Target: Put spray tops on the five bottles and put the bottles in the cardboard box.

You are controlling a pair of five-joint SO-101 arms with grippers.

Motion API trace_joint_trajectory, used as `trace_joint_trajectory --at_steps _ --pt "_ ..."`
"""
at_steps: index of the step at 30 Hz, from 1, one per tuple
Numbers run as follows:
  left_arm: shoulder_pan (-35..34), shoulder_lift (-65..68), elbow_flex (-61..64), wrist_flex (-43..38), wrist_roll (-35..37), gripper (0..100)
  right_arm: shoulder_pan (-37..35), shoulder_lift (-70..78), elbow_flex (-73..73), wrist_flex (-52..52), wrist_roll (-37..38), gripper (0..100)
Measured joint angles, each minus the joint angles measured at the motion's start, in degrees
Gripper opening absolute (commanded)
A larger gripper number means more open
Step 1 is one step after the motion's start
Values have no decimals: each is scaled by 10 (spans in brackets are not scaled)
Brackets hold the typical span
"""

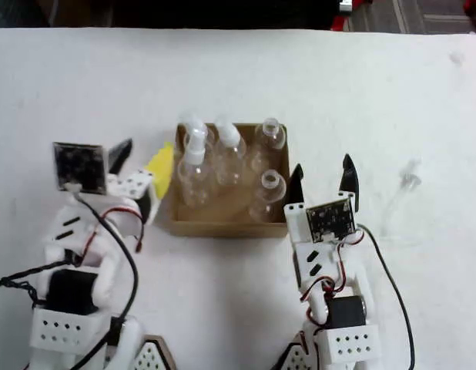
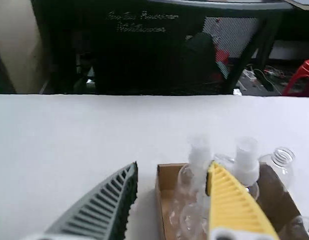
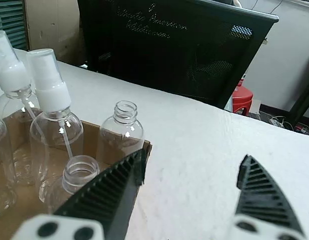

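— Where are the bottles (image 1: 229, 158)?
— All in the cardboard box (image 1: 222, 226): three capped, two bare on its three o'clock side.
— Grippers?
— Both spread wide. The left gripper (image 1: 144, 154) is at the box's nine o'clock, the right gripper (image 1: 323, 166) at four. A loose spray top (image 1: 408, 182) lies out at three.

The white table (image 1: 238, 77) carries the cardboard box (image 1: 230, 227) and, well apart, a loose spray top (image 1: 410, 183).
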Motion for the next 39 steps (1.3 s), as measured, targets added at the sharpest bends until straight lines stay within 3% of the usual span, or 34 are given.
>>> trace_joint_trajectory --at_steps 8,22,29,33,39 --pt "-109 24 9 -45 53 210 24 0 -10 0 0 269" --pt "-128 343 12 -240 25 180 37 0 -62 98 0 269" --pt "-128 363 12 -251 18 17 118 0 -197 178 0 269" --pt "-128 363 12 -257 18 20 174 -7 -244 186 0 269" --pt "-128 363 12 -258 18 20 188 18 -303 186 0 268"
